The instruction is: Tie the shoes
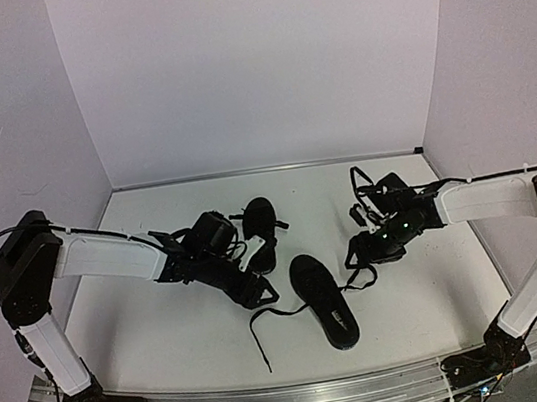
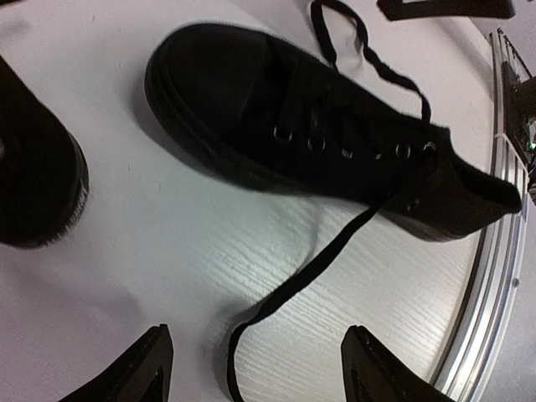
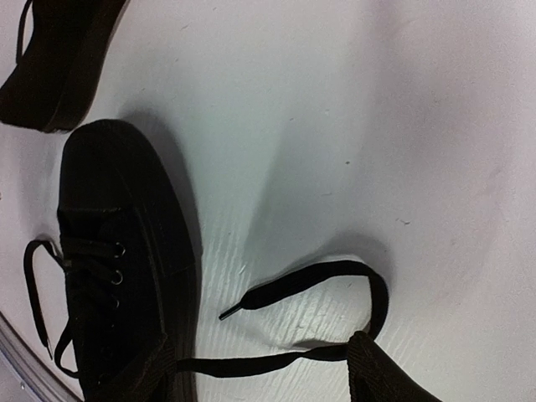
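Untied: one small all-black low-top fabric shoe (image 1: 324, 304) lies at lower centre of the white surface (image 1: 166, 327), its thin black laces (image 1: 258, 339) trailing loose. We see the second black shoe (image 1: 258, 225) just above it, beside the left tool (image 2: 258, 335), which gapes wide over a slack lace. Another lace reaches the right tool (image 1: 355, 254); we cannot tell its grip.

The top external camera looks down from high behind the arms (image 1: 105, 258), well back from the near shoe (image 1: 322, 302). The wrist cameras face down close to it, one from its left (image 2: 318, 142), one from its right (image 3: 126, 276); all three views share it.
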Controlling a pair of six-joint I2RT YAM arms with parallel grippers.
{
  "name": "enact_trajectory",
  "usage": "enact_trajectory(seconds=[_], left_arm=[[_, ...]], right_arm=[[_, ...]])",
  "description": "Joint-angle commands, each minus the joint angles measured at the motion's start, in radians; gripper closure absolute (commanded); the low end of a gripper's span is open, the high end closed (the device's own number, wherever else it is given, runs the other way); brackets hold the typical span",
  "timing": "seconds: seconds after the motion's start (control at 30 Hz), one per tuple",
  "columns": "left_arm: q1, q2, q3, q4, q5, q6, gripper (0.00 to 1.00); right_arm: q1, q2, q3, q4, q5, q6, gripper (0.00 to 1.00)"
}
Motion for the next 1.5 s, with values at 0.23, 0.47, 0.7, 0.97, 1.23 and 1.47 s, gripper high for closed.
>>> enact_trajectory(seconds=[0.23, 0.47, 0.7, 0.97, 1.23, 1.47], left_arm=[[-0.003, 0.002, -0.032, 0.017, 0.018, 0.014, 0.26], [-0.001, -0.014, -0.035, 0.027, -0.030, -0.005, 0.26], [0.004, -0.028, -0.060, 0.048, -0.061, -0.017, 0.26], [0.021, -0.050, -0.072, 0.032, -0.080, -0.013, 0.26], [0.041, -0.072, -0.132, 0.027, -0.046, -0.008, 0.26], [0.044, -0.111, -0.179, 0.003, -0.048, -0.021, 0.27]], right_arm=[[0.140, 0.043, 0.044, -0.113, -0.031, -0.123, 0.27], [0.170, 0.128, 0.063, -0.144, 0.015, -0.113, 0.31], [0.171, 0.114, 0.050, -0.041, -0.185, -0.102, 0.36], [0.171, 0.206, 0.024, 0.142, -0.339, -0.034, 0.42], [0.172, 0.246, 0.072, 0.211, -0.337, -0.023, 0.48], [0.192, 0.300, 0.138, 0.229, -0.368, -0.005, 0.52]])
